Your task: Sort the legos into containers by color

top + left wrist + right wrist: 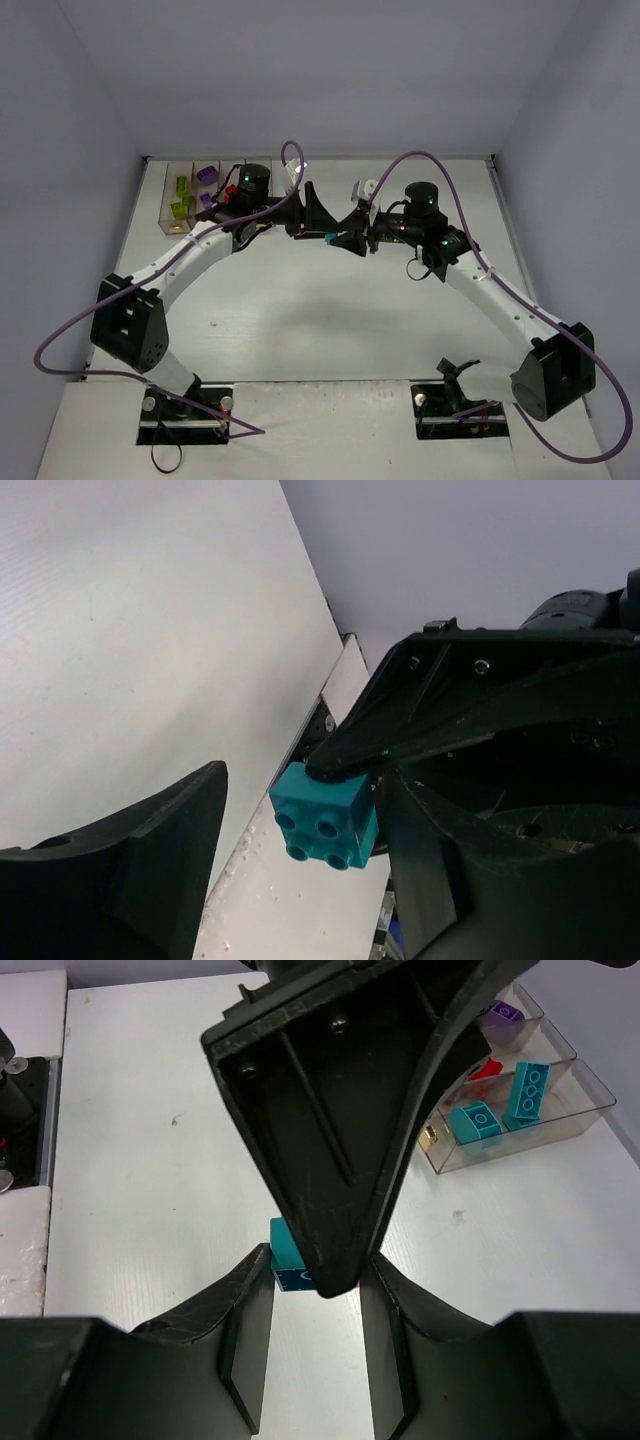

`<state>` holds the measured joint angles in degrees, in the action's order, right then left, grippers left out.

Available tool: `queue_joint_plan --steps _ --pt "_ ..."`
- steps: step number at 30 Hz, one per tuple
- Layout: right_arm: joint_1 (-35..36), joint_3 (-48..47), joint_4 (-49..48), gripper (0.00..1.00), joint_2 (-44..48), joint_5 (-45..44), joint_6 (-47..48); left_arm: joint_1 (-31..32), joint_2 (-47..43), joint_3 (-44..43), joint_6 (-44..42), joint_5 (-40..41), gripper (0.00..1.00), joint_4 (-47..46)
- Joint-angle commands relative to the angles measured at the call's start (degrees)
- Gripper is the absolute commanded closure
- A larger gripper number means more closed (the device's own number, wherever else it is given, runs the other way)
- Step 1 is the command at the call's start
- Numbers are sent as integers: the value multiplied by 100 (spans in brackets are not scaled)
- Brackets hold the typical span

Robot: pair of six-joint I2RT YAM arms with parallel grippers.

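Left wrist, teal brick (325,815) between left fingers (150,860)

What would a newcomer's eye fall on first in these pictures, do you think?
A mid-air meeting at centre: the right gripper holds a teal lego brick, with the open left gripper around it. At the far left of the top view, the clear bins hold green bricks and purple bricks.

glossy plastic brick (325,815), smooth matt table (120,630)
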<state>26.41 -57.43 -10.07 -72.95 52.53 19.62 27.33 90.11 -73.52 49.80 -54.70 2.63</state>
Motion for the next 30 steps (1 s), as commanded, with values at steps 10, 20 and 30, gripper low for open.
queue_joint_plan --steps 10,20,30 --pt "66 -146 -496 86 220 117 25 71 -248 30 548 56 83 -1159" --pt "48 12 -470 22 298 -647 -230 -359 -46 -285 -241 108 96 -468" --pt "-13 513 -452 16 615 -2036 -932 -1449 902 -1639 -2746 2811 96 1399"
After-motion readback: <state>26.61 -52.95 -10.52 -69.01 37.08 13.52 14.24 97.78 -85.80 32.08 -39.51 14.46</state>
